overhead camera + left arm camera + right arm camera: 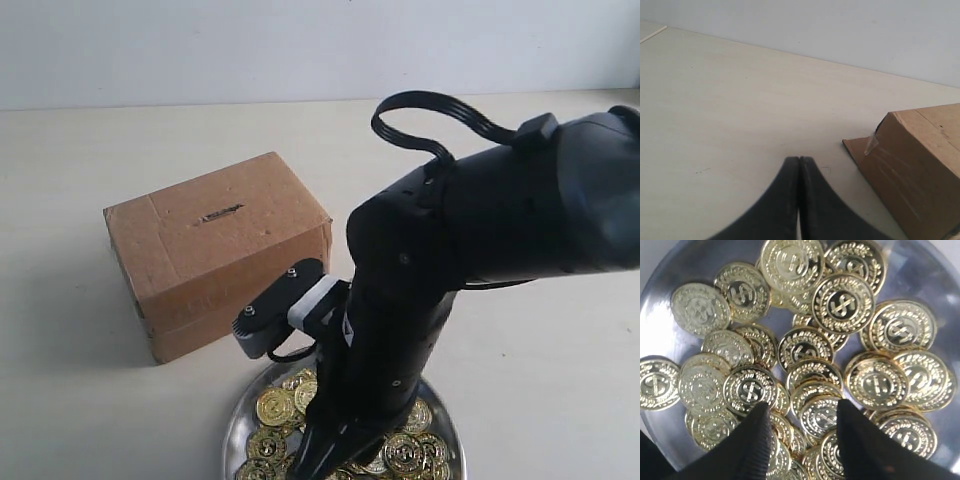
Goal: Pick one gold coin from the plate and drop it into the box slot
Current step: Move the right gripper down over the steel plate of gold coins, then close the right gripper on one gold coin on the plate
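The silver plate (pixel 238 425) lies at the front of the table, heaped with several gold coins (pixel 274 406). My right gripper (pixel 802 407) hangs open just over the heap, its black fingertips (pixel 761 412) straddling a coin (pixel 821 416) in the pile; nothing is held. The same heap fills the right wrist view. The brown cardboard box (pixel 215 255) stands behind the plate, with its dark slot (pixel 221 213) in the top face. My left gripper (pixel 799 160) is shut and empty over bare table beside the box (pixel 912 170).
The right arm (pixel 450 260) covers much of the plate in the exterior view. Light table surface (pixel 90 150) extends around the box, and a pale wall (pixel 300 40) rises behind it.
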You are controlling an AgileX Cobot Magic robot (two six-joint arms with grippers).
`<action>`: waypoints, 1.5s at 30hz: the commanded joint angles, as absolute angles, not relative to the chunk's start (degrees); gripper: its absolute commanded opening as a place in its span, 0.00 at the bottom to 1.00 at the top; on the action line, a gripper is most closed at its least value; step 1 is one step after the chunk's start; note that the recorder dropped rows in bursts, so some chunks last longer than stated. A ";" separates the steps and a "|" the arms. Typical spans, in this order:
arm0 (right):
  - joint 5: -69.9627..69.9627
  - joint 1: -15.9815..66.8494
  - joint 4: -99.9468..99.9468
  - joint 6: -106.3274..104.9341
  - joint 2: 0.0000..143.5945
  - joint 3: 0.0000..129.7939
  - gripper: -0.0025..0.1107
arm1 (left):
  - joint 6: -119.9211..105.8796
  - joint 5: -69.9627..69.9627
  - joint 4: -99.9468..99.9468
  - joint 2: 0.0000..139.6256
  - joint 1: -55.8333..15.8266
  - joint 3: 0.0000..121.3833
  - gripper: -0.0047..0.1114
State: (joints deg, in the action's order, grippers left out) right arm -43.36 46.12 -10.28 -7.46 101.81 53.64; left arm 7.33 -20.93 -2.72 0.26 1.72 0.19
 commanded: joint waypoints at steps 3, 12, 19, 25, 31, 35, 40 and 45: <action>-44.20 49.96 -10.40 -25.22 101.87 53.53 0.38 | 7.44 -20.39 -3.15 0.00 1.48 0.00 0.04; -42.06 49.96 -17.58 -47.20 102.11 53.53 0.38 | 7.44 -20.39 -3.15 0.00 1.48 0.00 0.04; -41.00 49.96 -17.99 -48.64 105.27 53.53 0.41 | 7.44 -20.39 -3.15 0.00 1.48 0.00 0.04; -40.37 49.96 -17.87 -48.91 105.59 53.53 0.41 | 7.44 -20.39 -3.15 0.00 1.48 0.00 0.04; -40.21 49.96 -17.41 -48.91 106.77 53.53 0.43 | 7.44 -20.39 -3.15 0.00 1.48 0.00 0.04; -40.21 49.96 -17.00 -48.45 106.77 53.53 0.48 | 7.44 -20.39 -3.15 0.00 1.48 0.00 0.04; -40.21 49.96 -17.00 -48.45 106.77 53.53 0.48 | 7.44 -20.39 -3.15 0.00 1.48 0.00 0.04; -40.21 49.96 -18.00 -48.45 106.77 53.53 0.48 | 7.44 -20.39 -3.15 0.00 1.48 0.00 0.04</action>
State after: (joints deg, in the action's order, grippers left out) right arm -40.54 49.86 -17.25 -48.36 106.79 53.64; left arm 7.33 -20.93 -2.72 0.26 1.72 0.19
